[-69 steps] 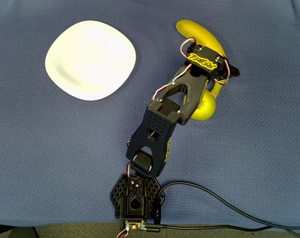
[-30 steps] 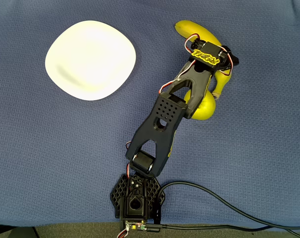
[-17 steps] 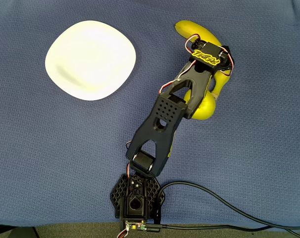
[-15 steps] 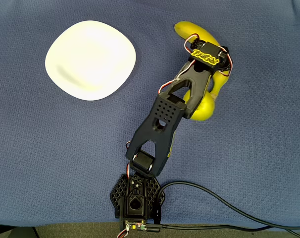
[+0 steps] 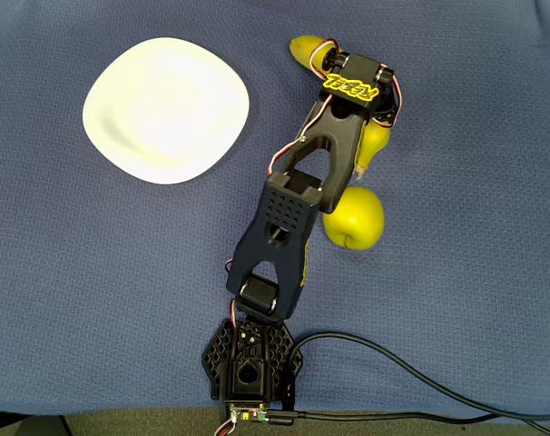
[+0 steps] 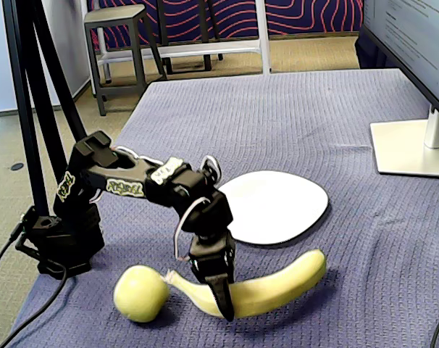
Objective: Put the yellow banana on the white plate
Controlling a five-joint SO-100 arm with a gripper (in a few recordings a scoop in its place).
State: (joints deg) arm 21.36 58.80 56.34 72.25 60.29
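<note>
The yellow banana (image 5: 304, 50) (image 6: 277, 284) lies curved to the right of the white plate (image 5: 166, 107) (image 6: 274, 206), apart from it. In the overhead view my wrist hides the banana's middle, leaving its blunt end and stem tip visible. My gripper (image 5: 366, 104) (image 6: 221, 293) is shut on the banana near its stem end, one dark finger (image 6: 225, 304) crossing its front. In the fixed view a shadow lies under the banana; I cannot tell whether it is clear of the cloth.
A yellow-green apple (image 5: 352, 218) (image 6: 141, 293) sits just off the banana's stem tip. Blue cloth (image 5: 475, 227) covers the table. The arm's base (image 5: 252, 368) and cable (image 5: 411, 372) are at the near edge. A monitor stand (image 6: 411, 148) occupies the far right in the fixed view.
The gripper has swung left and away from the base with the banana in it. The banana now sits closer to the plate and the apple has shifted a little too.
</note>
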